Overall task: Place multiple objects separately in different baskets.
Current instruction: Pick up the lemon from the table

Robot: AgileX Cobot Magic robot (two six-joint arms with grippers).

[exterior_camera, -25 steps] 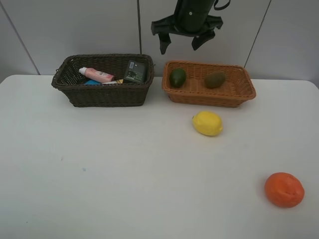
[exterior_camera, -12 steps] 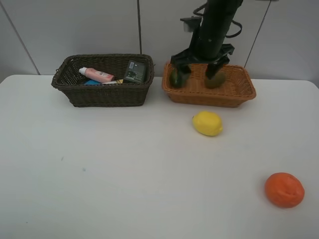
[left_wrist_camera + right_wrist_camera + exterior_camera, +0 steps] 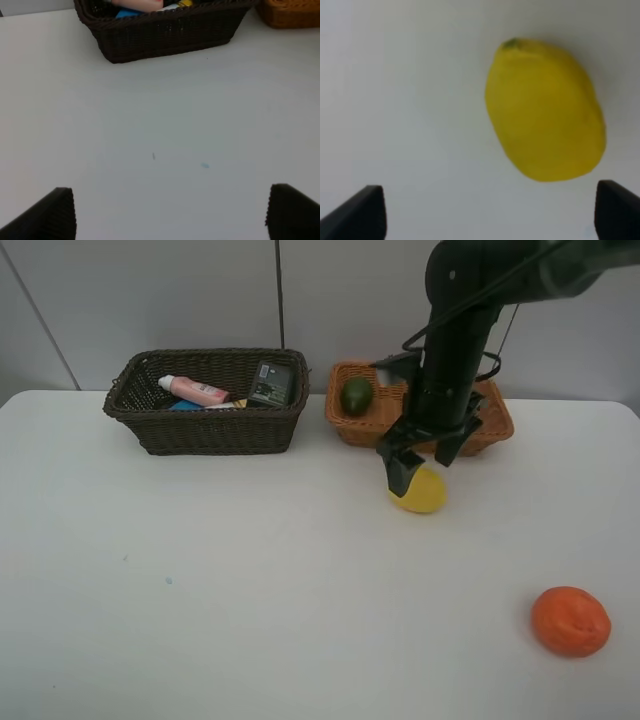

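R claw (image 3: pixel 421 466) now lower, over lemon (image 3: pixel 424 498)

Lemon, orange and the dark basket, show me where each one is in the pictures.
lemon (image 3: pixel 545 110): right wrist view, middle of its yellow skin.
orange (image 3: pixel 570 621): exterior high view, middle of its peel.
dark basket (image 3: pixel 205 430): exterior high view, on its front wall.

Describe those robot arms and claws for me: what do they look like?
The right arm is a black, tube-like column with thin black cables looping beside it. The right gripper ends in two dark, wedge-shaped fingers. The left gripper shows the same blackish fingers, with a finely ribbed surface.
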